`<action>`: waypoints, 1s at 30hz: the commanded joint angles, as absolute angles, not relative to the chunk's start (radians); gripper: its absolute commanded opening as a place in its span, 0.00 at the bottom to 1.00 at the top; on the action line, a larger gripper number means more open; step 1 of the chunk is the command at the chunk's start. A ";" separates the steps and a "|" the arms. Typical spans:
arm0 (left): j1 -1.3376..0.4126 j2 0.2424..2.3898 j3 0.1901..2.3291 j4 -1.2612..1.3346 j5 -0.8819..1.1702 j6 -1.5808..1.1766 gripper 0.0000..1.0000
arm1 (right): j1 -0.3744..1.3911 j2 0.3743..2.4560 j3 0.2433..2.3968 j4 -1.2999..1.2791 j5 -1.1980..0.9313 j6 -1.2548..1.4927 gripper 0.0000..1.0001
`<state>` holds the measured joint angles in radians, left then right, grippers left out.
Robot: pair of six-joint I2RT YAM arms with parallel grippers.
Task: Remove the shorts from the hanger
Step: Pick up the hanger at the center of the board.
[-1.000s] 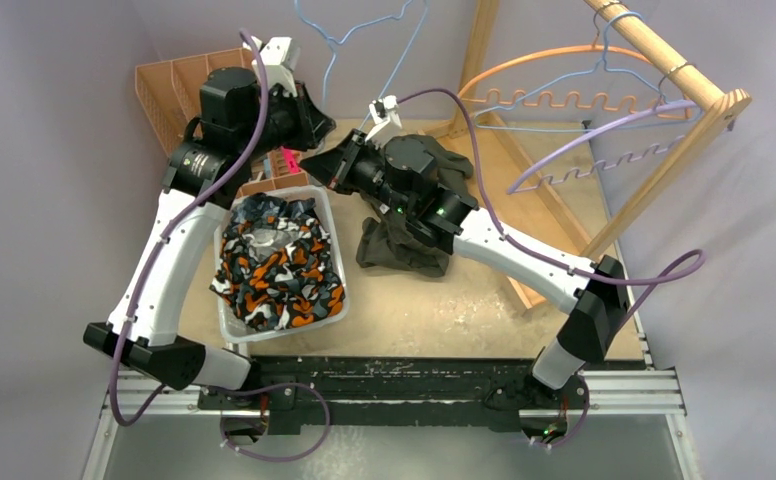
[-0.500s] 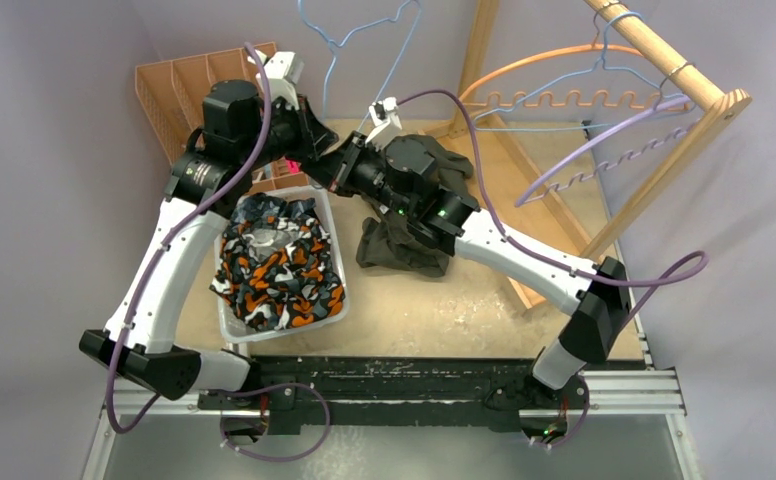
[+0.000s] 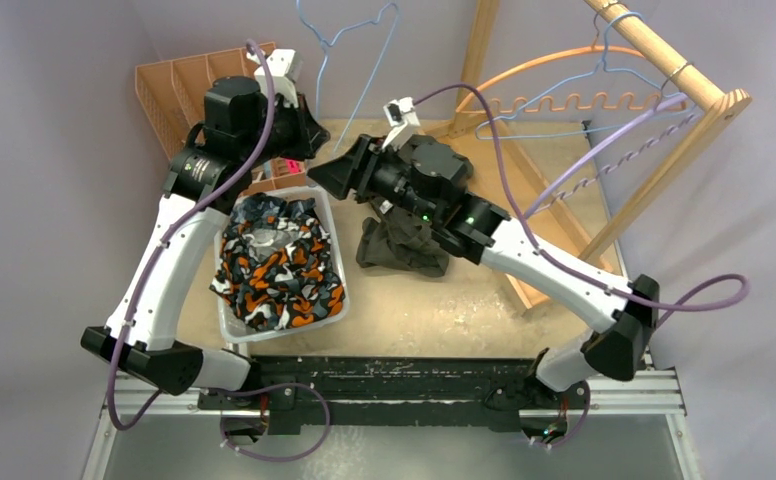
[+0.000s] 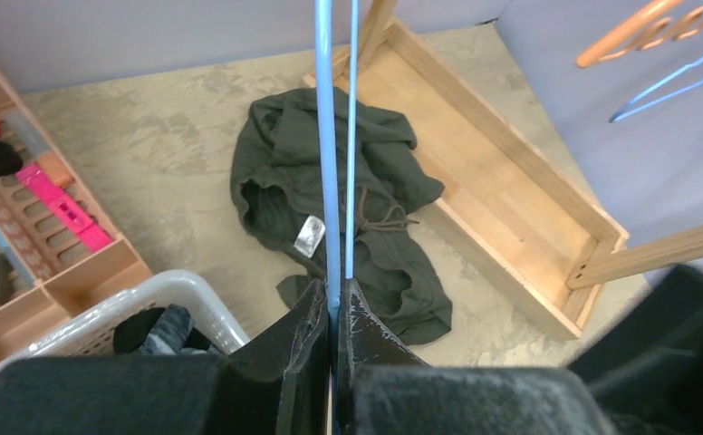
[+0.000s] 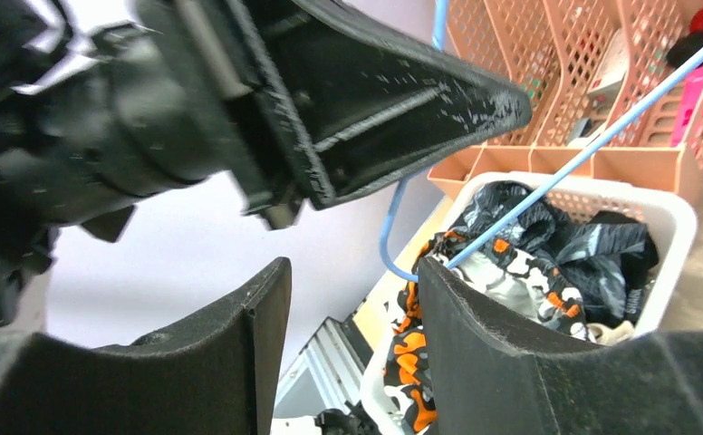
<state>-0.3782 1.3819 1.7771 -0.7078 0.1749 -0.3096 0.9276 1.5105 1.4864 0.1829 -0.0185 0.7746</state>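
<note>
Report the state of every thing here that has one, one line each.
left gripper, shut on the blue hanger
right gripper, open, holding nothing
blue hanger, bare, held up off the table
olive green shorts, off the hanger, crumpled on the table
orange camouflage shorts, piled in the white basket
white basket, filled with shorts
orange hanger, bare, hanging on the wooden rail

Left gripper (image 4: 334, 299) pinched tight, raised just left of the middle; right gripper (image 5: 352, 272) jaws apart, arm reaching left beside it.
</note>
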 commanded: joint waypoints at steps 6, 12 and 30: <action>-0.380 1.378 1.812 -0.773 0.104 -0.233 0.00 | 0.928 1.426 1.644 -0.064 0.194 0.508 0.55; -0.380 1.355 1.804 -0.860 0.235 -0.187 0.00 | 0.926 1.504 1.816 -0.106 0.328 0.209 0.50; -0.379 1.296 1.763 -1.000 0.407 -0.155 0.00 | 0.807 1.693 2.107 -0.228 0.049 -0.033 0.50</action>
